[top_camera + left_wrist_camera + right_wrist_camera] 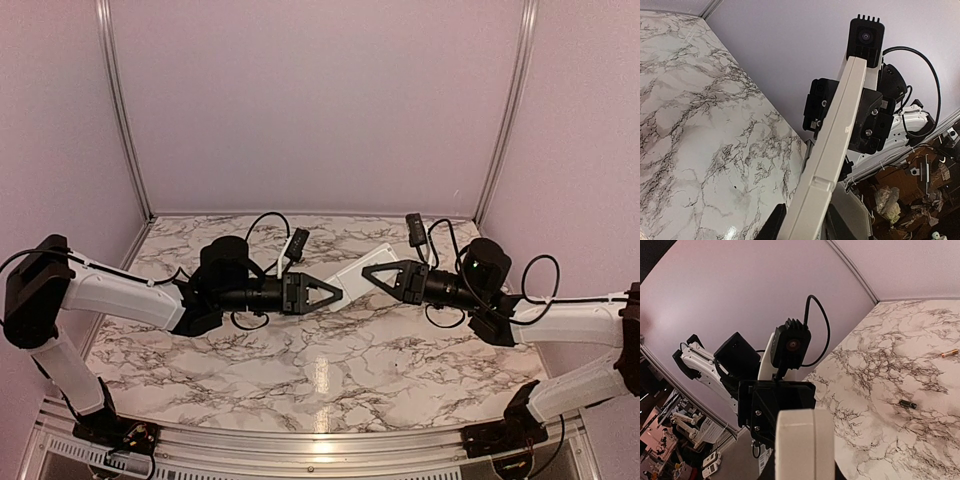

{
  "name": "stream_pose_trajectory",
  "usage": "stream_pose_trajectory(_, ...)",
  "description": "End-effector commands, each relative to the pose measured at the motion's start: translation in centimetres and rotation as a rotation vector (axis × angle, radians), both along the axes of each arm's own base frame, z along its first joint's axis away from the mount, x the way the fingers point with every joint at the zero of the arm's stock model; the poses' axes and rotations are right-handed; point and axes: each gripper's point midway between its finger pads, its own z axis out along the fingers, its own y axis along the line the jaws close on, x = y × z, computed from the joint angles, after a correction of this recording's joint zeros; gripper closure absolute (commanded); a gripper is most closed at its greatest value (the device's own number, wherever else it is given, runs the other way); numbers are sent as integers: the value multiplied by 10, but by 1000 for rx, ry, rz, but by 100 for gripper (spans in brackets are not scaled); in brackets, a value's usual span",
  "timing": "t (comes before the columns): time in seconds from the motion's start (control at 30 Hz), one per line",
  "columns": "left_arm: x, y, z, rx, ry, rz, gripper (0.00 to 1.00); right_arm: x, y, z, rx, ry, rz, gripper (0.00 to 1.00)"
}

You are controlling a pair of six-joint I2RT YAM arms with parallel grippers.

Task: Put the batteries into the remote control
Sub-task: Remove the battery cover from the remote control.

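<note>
The white remote control (356,268) hangs above the marble table (320,370), held between both arms. My left gripper (331,293) has one end of it: in the left wrist view its dark fingers (771,225) press both sides of the remote control (840,135). My right gripper (372,272) is shut on the other end, and the remote control (805,440) fills the bottom of the right wrist view. Two batteries lie on the table in that view, one dark (907,404) and one orange-gold (949,353). Neither battery shows in the top view.
Purple walls with aluminium posts (122,110) close the table at the back and sides. A metal rail (300,445) runs along the near edge. Boxes and clutter (910,190) lie beyond the table's edge in the left wrist view.
</note>
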Motion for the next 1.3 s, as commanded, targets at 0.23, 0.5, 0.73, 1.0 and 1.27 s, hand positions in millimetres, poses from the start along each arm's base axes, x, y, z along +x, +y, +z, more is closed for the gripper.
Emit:
stream_pose_trajectory(0.23, 20, 10, -28, 107, 43, 107, 55, -6, -1, 24, 62, -64, 18, 100)
stream_pose_trajectory(0.5, 27, 15, -38, 141, 81, 137, 64, -4, -3, 22, 44, -67, 0, 100)
stream_pose_trajectory(0.73, 32, 14, -45, 173, 95, 154, 75, -2, -3, 22, 39, -72, -9, 100)
stream_pose_trajectory(1.0, 36, 13, -50, 203, 109, 173, 72, 5, -8, 19, 20, -64, -49, 100)
stream_pose_trajectory(1.27, 38, 12, -49, 205, 107, 175, 74, 4, -6, 17, 19, -61, -38, 100)
